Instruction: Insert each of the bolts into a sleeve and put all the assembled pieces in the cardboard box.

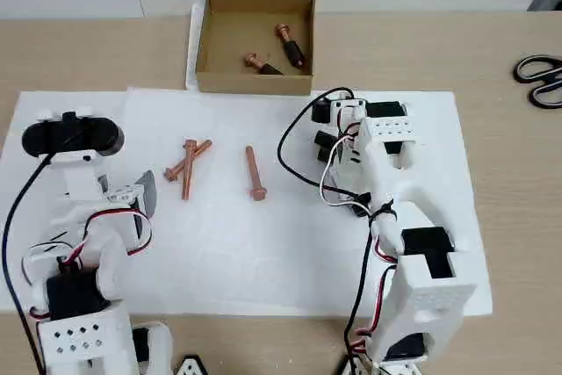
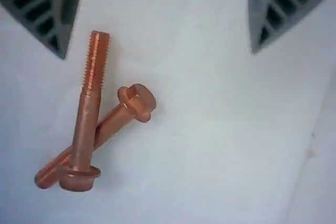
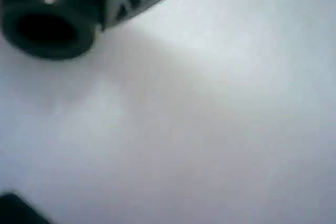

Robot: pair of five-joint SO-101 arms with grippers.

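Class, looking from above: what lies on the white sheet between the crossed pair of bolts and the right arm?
One single bolt, lying apart from the crossed bolts and the right arm, in the high view.

Copper-coloured bolts, black sleeve, brown cardboard box, plain white sheet, pale wood-tone surface, white arms with black and red wires, dark grey slatted left gripper, black-handled scissors

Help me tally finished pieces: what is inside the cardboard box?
Inside the cardboard box lie two copper bolts, each pushed into a dark sleeve, one by a side wall, one near the middle. The near wall hides a strip of the floor behind it.
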